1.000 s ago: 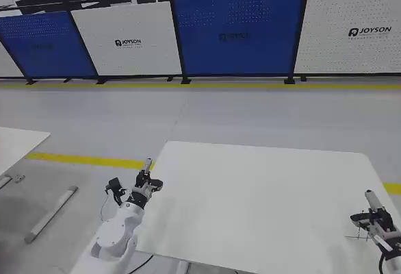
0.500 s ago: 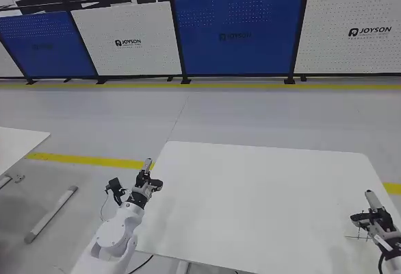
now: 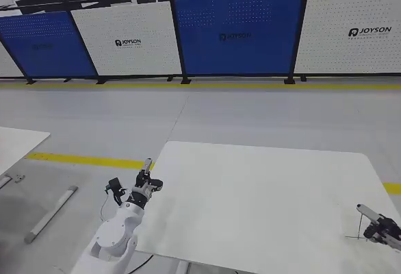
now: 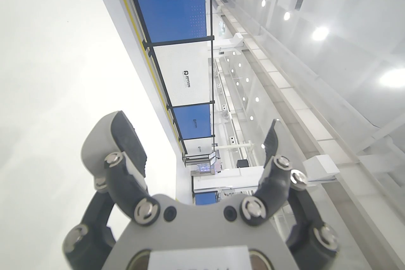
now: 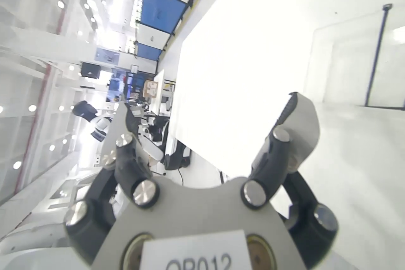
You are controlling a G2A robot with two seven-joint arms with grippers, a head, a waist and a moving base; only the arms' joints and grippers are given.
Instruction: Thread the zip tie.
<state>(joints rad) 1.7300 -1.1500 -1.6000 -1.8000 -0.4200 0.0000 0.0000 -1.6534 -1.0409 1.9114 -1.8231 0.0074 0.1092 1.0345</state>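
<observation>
The zip tie (image 3: 359, 226) is a thin dark strip lying bent near the right front corner of the white table (image 3: 255, 198). In the right wrist view the zip tie (image 5: 376, 56) runs as a dark line with its small head at the far end. My right gripper (image 3: 365, 212) hovers beside it at the table's right edge. In its own view the right gripper (image 5: 207, 100) is open, with nothing between the fingers. My left gripper (image 3: 146, 171) is at the table's left edge. There the left gripper (image 4: 196, 121) is also open and holds nothing.
A second white table (image 3: 2, 147) stands off to the far left, and a grey bar (image 3: 50, 214) lies on the floor between the two tables. Blue and white panels (image 3: 238, 38) line the back behind a yellow floor stripe.
The right arm has shifted a little sideways and turned, so its gripper now points left toward the zip tie, more of which is uncovered. The left arm has not moved.
</observation>
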